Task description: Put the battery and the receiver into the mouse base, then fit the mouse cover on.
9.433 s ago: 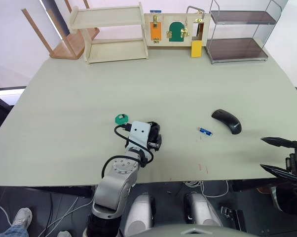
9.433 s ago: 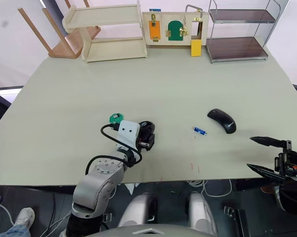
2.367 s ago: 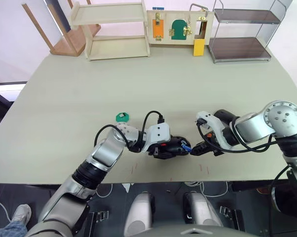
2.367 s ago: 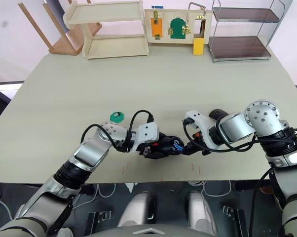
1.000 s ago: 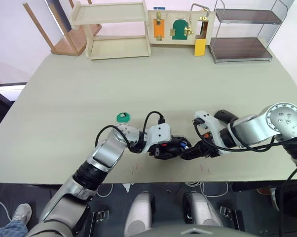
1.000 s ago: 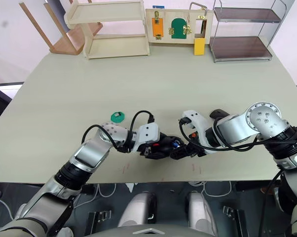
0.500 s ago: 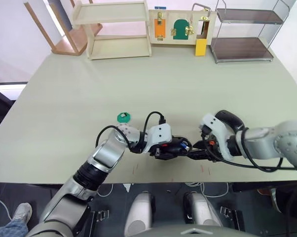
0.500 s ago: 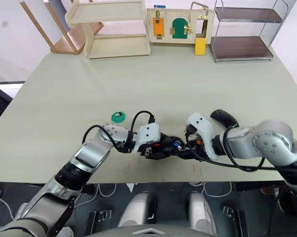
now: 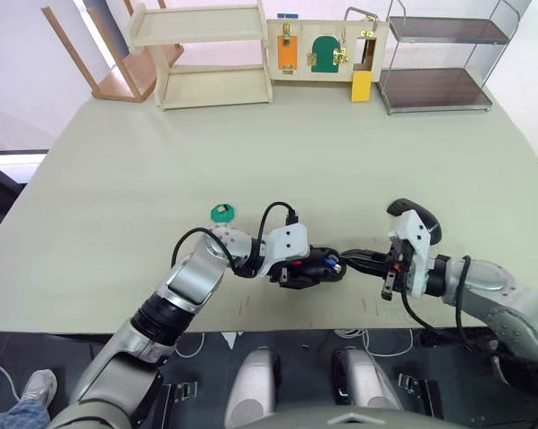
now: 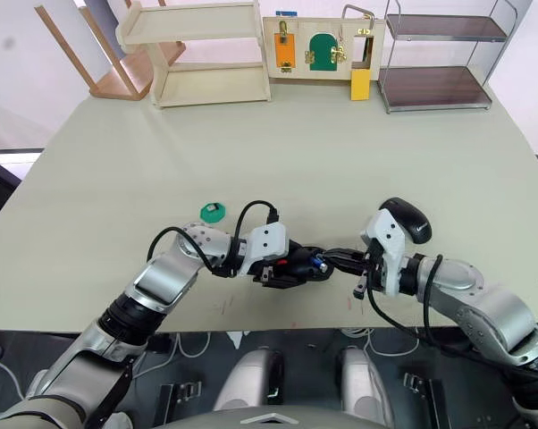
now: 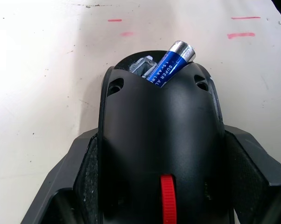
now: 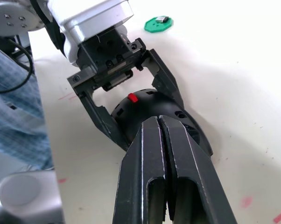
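- Two pincers meet near the front edge of the table [image 9: 117,179], with the mouse base [image 9: 314,266] between them.
- The left pincer [image 9: 315,268] clamps the mouse base from both sides; in the left wrist view its black fingers [image 11: 82,163] press against the shell's flanks, and a red part [image 11: 168,204] shows on the shell.
- The battery [image 11: 172,62] sits tilted in the base's open end, one silvery end sticking up and out above the rim, not lying flat in its compartment.
- The right pincer [image 10: 333,257] has its two fingers pressed together with nothing between them; its tips point at the end of the base where the battery pokes out, very close to it, though I cannot tell if they touch.
- The mouse cover [image 9: 416,217] lies on the table behind the right arm, apart from the base.
- A small green disc [image 9: 222,213] carrying a little grey piece rests on the table just beyond the left arm.
- Wooden shelves [image 9: 206,54], a latch board [image 9: 323,49] and a wire rack [image 9: 439,54] stand along the table's far edge.
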Controlling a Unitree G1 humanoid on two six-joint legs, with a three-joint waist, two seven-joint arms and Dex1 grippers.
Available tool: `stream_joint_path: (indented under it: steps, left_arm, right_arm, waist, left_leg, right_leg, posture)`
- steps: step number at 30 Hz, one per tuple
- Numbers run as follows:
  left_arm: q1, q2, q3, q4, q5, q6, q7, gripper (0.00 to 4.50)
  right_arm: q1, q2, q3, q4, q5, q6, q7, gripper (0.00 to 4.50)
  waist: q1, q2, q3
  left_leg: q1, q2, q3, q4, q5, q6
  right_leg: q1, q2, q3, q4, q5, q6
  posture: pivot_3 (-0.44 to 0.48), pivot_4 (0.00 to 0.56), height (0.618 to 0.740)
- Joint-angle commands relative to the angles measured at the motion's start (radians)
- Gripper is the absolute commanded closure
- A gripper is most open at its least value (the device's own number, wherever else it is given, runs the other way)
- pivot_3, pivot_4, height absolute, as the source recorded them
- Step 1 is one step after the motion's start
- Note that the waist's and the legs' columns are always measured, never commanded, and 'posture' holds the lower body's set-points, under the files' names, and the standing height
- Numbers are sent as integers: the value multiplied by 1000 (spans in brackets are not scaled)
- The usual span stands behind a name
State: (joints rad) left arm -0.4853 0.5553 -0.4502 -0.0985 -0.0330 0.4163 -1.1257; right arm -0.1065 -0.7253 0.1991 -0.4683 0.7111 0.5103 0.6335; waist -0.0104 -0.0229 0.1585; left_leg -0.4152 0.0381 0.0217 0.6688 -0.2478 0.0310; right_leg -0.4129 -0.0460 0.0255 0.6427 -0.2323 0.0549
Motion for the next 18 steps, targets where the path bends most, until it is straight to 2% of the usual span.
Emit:
stream_joint_path:
  steps: [1, 12, 18]
  left_arm:
    - [19, 5, -35, 20, 21, 12, -6, 1591]
    - [16, 6, -33, 24, 20, 16, -5, 1591]
    - [15, 13, -29, 20, 19, 20, -10, 1591]
  right_arm:
    - [19, 66, -3, 37, -88, -117, 44, 4448]
    - [62, 159, 17, 150, -223, -271, 201, 4448]
    - [49, 205, 14, 209, -274, -298, 212, 4448]
  waist:
    - [0, 0, 0]
    - [0, 0, 0]
    - [0, 0, 0]
  left_leg:
    - [0, 0, 0, 0, 0, 0]
    - [1, 0, 1, 0, 0, 0]
    - [1, 0, 1, 0, 0, 0]
  right_leg:
    - [0, 0, 0, 0, 0, 0]
    - [0, 0, 0, 1, 1, -2]
    - [0, 0, 0, 1, 1, -2]
  posture:
    - [0, 150, 740]
    - [0, 150, 740]
    - [0, 150, 740]
